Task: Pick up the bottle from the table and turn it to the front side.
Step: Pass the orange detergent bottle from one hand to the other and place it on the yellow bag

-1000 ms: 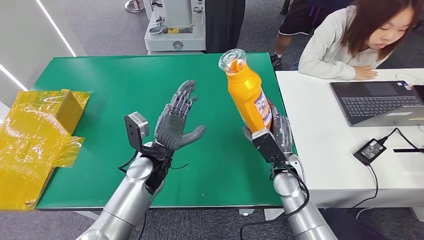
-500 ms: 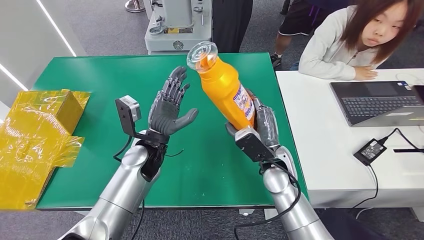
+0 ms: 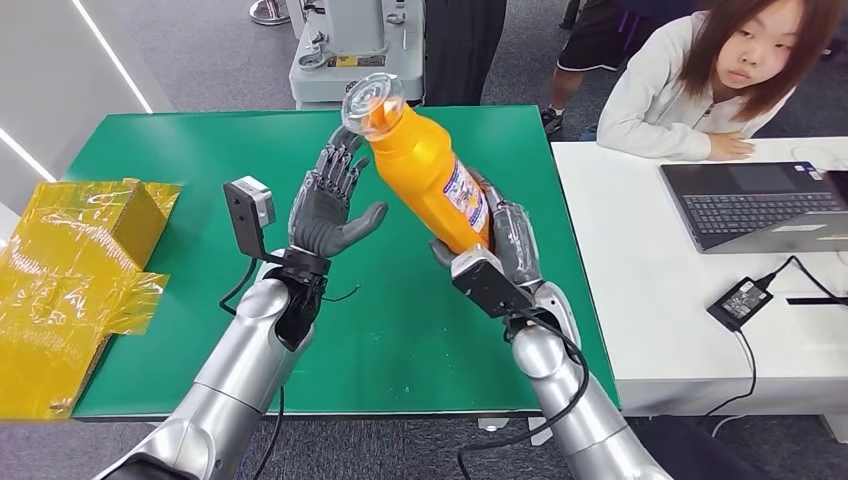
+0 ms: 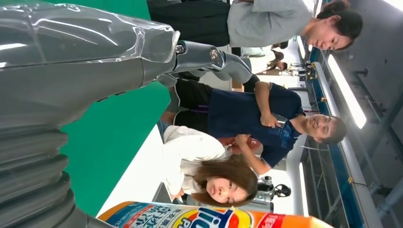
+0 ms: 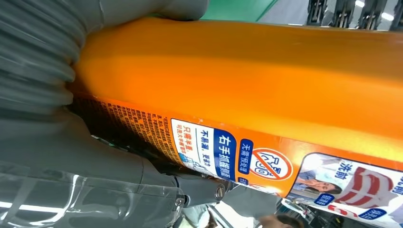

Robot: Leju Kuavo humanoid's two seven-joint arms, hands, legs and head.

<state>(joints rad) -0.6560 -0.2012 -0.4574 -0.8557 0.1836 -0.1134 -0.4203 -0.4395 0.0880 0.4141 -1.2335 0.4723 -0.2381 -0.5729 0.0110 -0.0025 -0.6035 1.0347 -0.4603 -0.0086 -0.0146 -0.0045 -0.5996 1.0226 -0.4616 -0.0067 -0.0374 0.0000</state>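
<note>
My right hand [image 3: 500, 250] grips the lower body of an orange bottle [image 3: 425, 165] with a clear cap [image 3: 372, 100], lifted above the green table [image 3: 200, 160] and leaning toward my left. Its printed label [image 3: 467, 195] faces right in the head view. The right wrist view has the orange body and label [image 5: 266, 161] pressed against my right hand [image 5: 71, 156]. My left hand [image 3: 330, 205] is raised with fingers spread, palm toward the bottle, its fingertips close to the cap; I cannot tell if they touch. The left wrist view shows that hand [image 4: 71, 61] and the bottle's label [image 4: 199, 217].
A yellow foil-wrapped box [image 3: 75, 250] lies at the table's left end. To the right stands a white table [image 3: 650, 290] with a laptop [image 3: 755, 205] and power adapter [image 3: 738, 303]. A seated person [image 3: 700, 80] leans on it. A grey machine base [image 3: 350, 55] stands behind.
My right hand has carried the bottle left and farther away, tilting it more. My left hand has risen and moved away from me, and is now close to the bottle's cap.
</note>
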